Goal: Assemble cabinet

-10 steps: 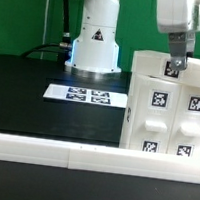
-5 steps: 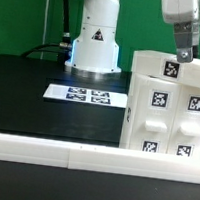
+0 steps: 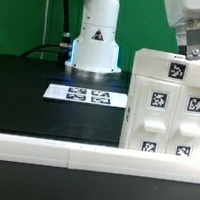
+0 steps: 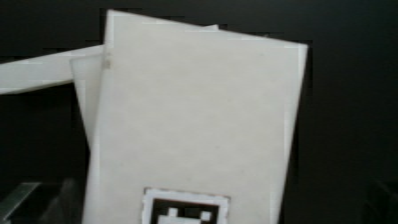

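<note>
Exterior view: claw (image 3: 193,50) just above cabinet's (image 3: 168,106) top edge.

No words, brand names or numbers can be read anywhere. The only signs are a black triangle sticker (image 3: 96,34) on the white robot base (image 3: 96,47) at the far side, and square black-and-white marker tags: several on the near face of the cabinet (image 3: 168,106) at the exterior view's right, one on its top edge, and two rows on the marker board (image 3: 86,94).
</note>
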`<move>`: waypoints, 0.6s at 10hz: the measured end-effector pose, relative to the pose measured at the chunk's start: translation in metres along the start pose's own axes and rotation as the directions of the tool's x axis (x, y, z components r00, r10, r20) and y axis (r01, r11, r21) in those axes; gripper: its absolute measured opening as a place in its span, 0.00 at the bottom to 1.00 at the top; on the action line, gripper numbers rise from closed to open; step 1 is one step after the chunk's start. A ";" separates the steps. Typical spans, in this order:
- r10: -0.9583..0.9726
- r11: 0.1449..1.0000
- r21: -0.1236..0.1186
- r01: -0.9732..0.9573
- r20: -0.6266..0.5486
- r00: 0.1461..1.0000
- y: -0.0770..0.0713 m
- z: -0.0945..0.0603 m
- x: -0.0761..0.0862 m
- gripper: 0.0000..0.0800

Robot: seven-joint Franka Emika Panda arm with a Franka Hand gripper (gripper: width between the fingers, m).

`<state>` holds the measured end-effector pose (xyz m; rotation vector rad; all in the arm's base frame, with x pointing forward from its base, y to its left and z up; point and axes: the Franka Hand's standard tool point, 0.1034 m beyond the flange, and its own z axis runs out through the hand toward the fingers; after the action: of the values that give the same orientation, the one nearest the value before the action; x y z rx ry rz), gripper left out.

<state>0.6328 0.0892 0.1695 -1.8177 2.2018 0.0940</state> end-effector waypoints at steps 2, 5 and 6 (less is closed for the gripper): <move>0.008 1.000 0.010 -0.008 0.012 1.000 -0.004 -0.005 -0.003 1.00; -0.035 0.999 0.013 0.035 0.015 0.999 -0.008 -0.007 -0.006 1.00; -0.066 0.998 0.010 0.066 0.008 0.998 -0.008 -0.006 -0.006 1.00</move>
<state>0.6402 0.0920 0.1783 -1.8796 2.1301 0.0778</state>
